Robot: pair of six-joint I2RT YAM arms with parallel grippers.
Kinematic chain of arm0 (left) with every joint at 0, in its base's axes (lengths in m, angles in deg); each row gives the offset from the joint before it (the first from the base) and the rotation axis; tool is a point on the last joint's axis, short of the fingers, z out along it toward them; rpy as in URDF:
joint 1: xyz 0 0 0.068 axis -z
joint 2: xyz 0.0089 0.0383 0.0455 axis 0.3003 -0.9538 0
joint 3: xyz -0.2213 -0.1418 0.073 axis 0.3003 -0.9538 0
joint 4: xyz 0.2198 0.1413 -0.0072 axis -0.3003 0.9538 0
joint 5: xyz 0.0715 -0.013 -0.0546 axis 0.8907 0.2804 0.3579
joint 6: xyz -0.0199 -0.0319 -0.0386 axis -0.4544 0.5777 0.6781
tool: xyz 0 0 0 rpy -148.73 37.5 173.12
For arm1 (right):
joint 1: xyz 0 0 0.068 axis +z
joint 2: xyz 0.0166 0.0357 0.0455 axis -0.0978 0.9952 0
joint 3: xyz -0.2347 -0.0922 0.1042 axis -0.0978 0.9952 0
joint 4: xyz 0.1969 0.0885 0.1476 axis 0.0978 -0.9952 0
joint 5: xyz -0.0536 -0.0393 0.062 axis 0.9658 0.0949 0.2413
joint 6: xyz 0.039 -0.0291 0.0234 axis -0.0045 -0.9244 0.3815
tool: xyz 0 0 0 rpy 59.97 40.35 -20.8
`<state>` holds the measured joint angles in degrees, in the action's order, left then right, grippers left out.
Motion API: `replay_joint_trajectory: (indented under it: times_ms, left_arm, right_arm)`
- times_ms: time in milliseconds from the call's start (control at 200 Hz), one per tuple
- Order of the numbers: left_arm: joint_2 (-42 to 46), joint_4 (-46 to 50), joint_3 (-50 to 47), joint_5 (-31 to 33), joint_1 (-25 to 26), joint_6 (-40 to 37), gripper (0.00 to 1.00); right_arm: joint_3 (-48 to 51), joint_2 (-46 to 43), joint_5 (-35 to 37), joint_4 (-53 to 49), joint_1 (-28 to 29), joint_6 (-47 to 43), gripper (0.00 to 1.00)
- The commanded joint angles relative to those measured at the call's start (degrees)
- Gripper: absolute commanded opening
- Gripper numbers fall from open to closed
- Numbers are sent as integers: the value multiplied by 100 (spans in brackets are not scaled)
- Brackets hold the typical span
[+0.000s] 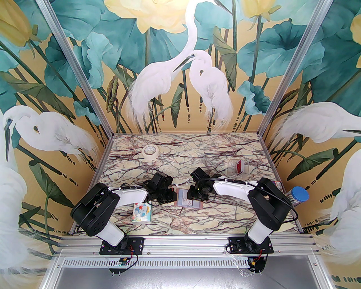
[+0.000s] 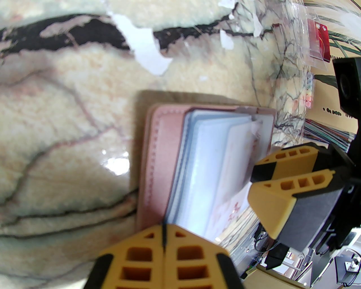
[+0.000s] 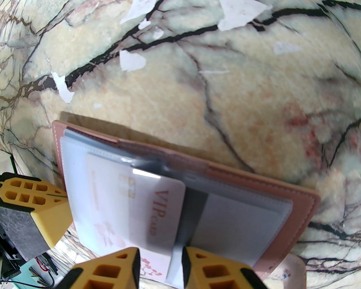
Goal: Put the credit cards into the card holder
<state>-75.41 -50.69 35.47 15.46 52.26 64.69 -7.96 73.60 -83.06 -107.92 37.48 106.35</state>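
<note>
The card holder (image 1: 183, 200) (image 2: 158, 158) (image 3: 282, 203) is seen lying open on the marble-patterned table (image 1: 211, 158), its dusty-pink cover underneath and its clear, pale blue-grey sleeves fanned upward. A white credit card (image 3: 158, 208) (image 2: 239, 158), printed "VIP card" with red blossoms, is partly slid into one sleeve. At the left edge of the card holder the left gripper (image 1: 172, 196) (image 2: 164, 227) is fully closed, its tips against the sleeves; whether a sleeve is pinched cannot be told. At the card holder's middle the right gripper (image 1: 194, 197) (image 3: 160, 251) (image 2: 255, 176) is narrowly parted over the card's free end. Behind the card holder are a tape roll (image 1: 149, 151) and a clear box (image 1: 232, 169) with a red card (image 1: 239, 166); before it, leftward, a tissue pack (image 1: 142, 213). The table is dark-veined with white scuffed patches (image 3: 239, 14); the walls (image 1: 180, 70) are painted with white herons and teal leaves
</note>
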Motion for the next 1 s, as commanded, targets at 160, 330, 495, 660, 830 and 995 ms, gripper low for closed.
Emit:
replay_joint_trajectory:
  times_ms: [160,330,495,660,830,995]
  left_arm:
    - [-147,102,-60,72,55,-49,0]
    - [-152,128,-61,62,55,-73,0]
    - [-151,137,-52,58,52,-81,0]
    - [-145,145,-43,54,54,-87,0]
    - [-151,138,-51,39,55,-91,0]
    - [-145,130,-51,29,55,-91,0]
  right_arm:
    - [-245,168,48,-107,138,32,28]
    - [-312,226,43,-125,171,26,28]
    - [-399,272,39,-142,202,16,28]
    - [-489,348,21,-151,235,8,27]
    - [-547,405,4,-149,292,6,27]
    - [-585,433,-5,-125,314,17,27]
